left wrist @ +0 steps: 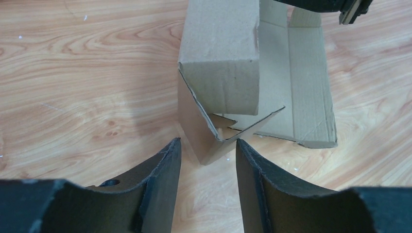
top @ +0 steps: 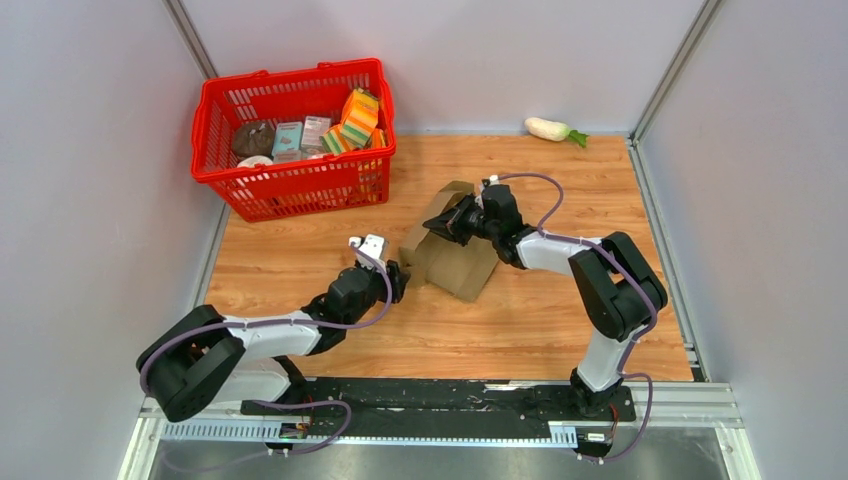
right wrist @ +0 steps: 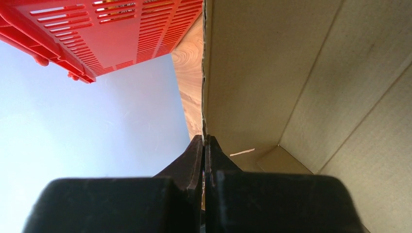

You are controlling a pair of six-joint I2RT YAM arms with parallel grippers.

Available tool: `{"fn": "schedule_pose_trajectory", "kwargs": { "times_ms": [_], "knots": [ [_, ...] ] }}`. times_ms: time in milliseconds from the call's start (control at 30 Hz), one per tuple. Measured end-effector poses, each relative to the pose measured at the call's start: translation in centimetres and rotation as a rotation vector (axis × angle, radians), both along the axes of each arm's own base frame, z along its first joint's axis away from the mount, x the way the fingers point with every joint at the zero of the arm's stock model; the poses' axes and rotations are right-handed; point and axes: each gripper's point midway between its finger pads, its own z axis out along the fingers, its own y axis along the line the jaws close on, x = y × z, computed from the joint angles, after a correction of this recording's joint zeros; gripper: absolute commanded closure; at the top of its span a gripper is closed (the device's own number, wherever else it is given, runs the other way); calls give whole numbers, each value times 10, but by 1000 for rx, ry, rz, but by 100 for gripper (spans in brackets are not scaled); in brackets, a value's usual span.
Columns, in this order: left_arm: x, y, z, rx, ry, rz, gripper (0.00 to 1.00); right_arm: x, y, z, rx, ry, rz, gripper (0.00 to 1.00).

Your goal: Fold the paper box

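The paper box [top: 455, 250] is plain brown cardboard, partly folded, in the middle of the wooden table. My right gripper [top: 447, 222] is shut on the edge of one of its walls; in the right wrist view [right wrist: 204, 141] the thin cardboard edge runs up from between the fingers, with the box's inside [right wrist: 301, 87] to the right. My left gripper [top: 398, 279] is open and empty just left of the box. In the left wrist view [left wrist: 208, 148] a folded corner of the box [left wrist: 218, 73] stands just ahead of the fingertips.
A red shopping basket [top: 262, 182] with several groceries stands at the back left; its wall shows in the right wrist view [right wrist: 97, 34]. A white radish [top: 549, 129] lies at the back wall. Grey walls enclose the table.
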Motion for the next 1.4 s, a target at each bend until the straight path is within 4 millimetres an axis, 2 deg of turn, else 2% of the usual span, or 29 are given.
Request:
{"fn": "schedule_pose_trajectory", "kwargs": {
  "times_ms": [167, 233, 300, 433, 567, 600, 700, 1067, 1400],
  "knots": [
    [6, 1, -4, -2, 3, 55, 50, 1, 0, 1, 15, 24, -13, 100],
    [7, 2, -4, -8, 1, 77, 47, 2, 1, 2, 22, 34, -18, 100],
    [9, 3, -1, -22, -8, 94, 44, 3, 1, 4, 26, 40, -20, 100],
    [12, 3, 3, -42, -16, 113, 45, 3, 1, 4, 34, 61, -33, 100],
    [19, -3, 7, -46, -23, 130, 51, 4, 1, 4, 51, 98, -59, 100],
    [20, -4, 8, -46, -25, 136, 56, 4, 1, 4, 54, 105, -65, 100],
    [22, -4, 11, -45, -36, 160, 58, 4, 1, 0, 51, 132, -86, 100],
    [23, 2, 8, -16, -51, 224, 53, 4, 2, -6, 28, 162, -116, 100],
    [27, 7, 35, -27, -137, 259, 53, 0, 13, -6, 1, 187, -108, 100]
  ]
}}
